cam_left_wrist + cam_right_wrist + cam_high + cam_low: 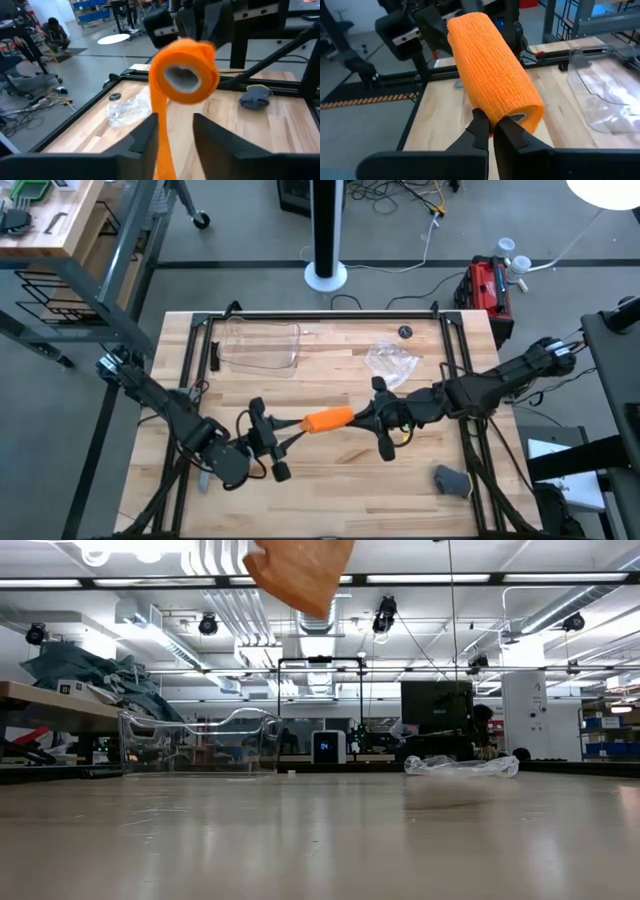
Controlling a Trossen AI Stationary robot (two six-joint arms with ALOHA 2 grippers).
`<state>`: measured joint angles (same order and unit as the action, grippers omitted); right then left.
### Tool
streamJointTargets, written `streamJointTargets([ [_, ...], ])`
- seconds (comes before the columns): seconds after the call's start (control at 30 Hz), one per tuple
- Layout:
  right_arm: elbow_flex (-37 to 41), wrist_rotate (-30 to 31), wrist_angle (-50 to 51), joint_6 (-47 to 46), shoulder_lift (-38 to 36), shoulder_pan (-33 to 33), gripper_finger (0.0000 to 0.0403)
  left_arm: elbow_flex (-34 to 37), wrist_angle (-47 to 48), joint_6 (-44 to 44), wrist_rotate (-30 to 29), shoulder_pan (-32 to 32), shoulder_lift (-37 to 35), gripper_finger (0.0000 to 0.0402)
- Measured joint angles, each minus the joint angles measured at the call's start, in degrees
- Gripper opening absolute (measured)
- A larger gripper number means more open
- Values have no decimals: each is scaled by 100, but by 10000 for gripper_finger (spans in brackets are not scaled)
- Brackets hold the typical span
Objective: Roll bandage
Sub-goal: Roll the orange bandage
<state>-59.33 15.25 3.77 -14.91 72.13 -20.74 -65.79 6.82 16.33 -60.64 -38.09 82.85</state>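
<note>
The bandage (328, 419) is a stubby orange roll held in the air above the middle of the desk (330, 490), not touching the wood. In the right wrist view the right end effector (491, 131) has its fingers pressed together on the near end of the roll, pinching its edge. From the roll's far end a loose orange tail hangs down between the fingers of the left end effector (174, 131); whether those fingers are closed on the strip or only standing beside it I cannot tell.

Most of the strip already looks wound, so I judge the rolling to be near its end, with only the short tail left to take up. The next move probably calls for the right arm to turn the roll while the left keeps the tail taut and straight, so the last wrap lies flat.

Beyond the bandage toward the far edge lie a crinkled clear plastic wrap (390, 362) and a clear tray (262, 345), well apart from it.
</note>
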Motion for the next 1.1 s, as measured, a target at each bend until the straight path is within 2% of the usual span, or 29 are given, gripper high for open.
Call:
streamJointTargets([
  [0.2,-370,327,249,387,150,-77,0,147,204,274,4,-4,0,189],
  [0.33,-481,426,472,407,150,-113,0,255,185,360,-74,12,0,222],
  [0.47,-512,430,392,452,161,-158,0,446,178,597,-126,94,0,233],
  [0.6,-512,424,264,552,171,-166,0,646,158,865,293,273,0,231],
  [0.8,-512,385,246,591,171,-198,0,944,-224,784,368,363,0,229],
  [0.87,-512,383,219,612,171,-205,0,998,-222,738,375,361,0,214],
  [0.93,-512,382,207,669,171,-212,0,1038,-233,617,458,361,0,175],
  [1.07,-512,380,140,703,165,-251,0,1157,-386,518,785,361,0,42],
  [1.1,-512,373,146,703,165,-255,0,1194,-472,508,817,361,0,22],
])
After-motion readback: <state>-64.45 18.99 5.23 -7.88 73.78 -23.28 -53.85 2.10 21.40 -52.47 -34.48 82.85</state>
